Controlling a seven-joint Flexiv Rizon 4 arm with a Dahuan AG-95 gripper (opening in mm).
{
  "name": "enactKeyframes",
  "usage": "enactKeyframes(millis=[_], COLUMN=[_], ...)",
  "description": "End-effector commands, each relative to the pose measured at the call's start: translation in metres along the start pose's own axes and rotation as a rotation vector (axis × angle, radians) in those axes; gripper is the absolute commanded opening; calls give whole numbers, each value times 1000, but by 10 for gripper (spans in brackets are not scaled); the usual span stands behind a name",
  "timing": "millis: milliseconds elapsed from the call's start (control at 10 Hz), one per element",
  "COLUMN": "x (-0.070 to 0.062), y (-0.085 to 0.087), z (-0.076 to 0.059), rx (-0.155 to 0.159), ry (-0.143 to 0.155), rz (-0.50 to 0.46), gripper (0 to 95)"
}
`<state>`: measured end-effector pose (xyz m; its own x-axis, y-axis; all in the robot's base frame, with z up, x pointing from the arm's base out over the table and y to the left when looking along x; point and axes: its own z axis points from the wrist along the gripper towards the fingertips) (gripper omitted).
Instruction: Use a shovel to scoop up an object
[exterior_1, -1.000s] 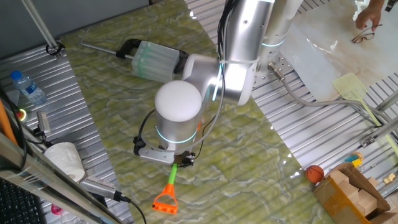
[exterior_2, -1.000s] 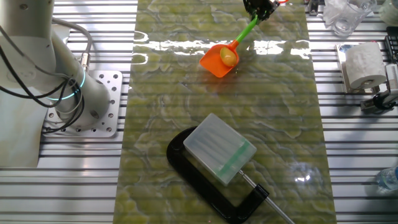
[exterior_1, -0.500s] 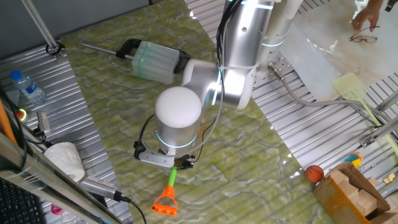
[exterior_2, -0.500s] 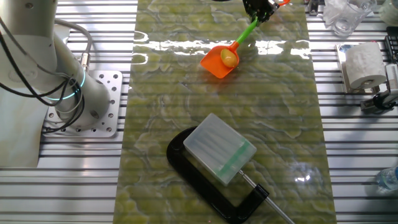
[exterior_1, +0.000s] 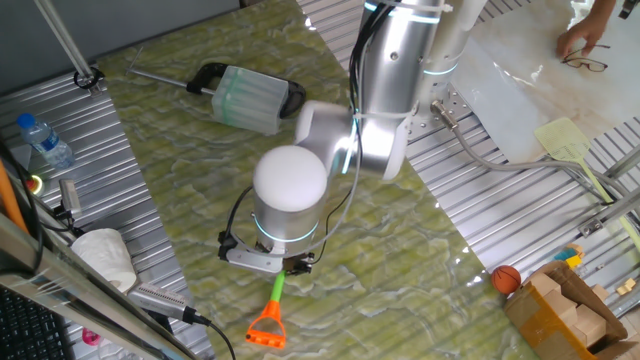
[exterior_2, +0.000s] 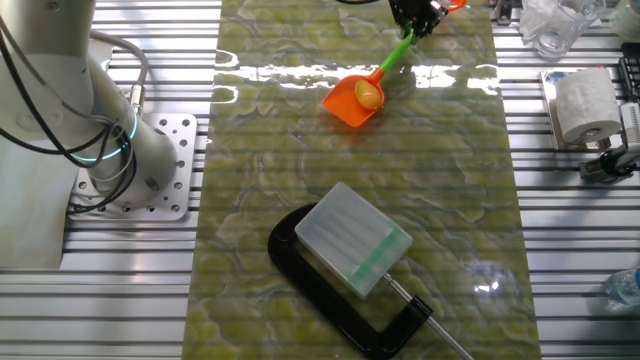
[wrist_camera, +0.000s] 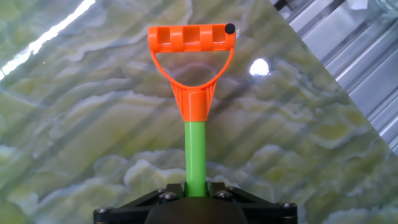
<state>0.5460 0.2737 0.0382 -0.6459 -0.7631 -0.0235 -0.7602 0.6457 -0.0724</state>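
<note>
Scoop apparently done: mango (exterior_2: 368, 92) resting on the orange blade of the shovel (exterior_2: 360, 93), far end of the table (exterior_2: 300, 180). Gripper (exterior_2: 415, 18) clamped around the green shaft. Next: lowering further, level, blade untilted.

Yellow-orange object (exterior_2: 368, 92) on orange blade of green-shafted shovel (exterior_2: 372, 80)
</note>
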Motion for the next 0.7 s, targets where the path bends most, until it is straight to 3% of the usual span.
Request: enactKeyframes(millis=[100,700], x=[0,-1], y=[0,1], z=[3,6], rx=[2,9], ry=[3,14], rz=[2,1], gripper=[0,0])
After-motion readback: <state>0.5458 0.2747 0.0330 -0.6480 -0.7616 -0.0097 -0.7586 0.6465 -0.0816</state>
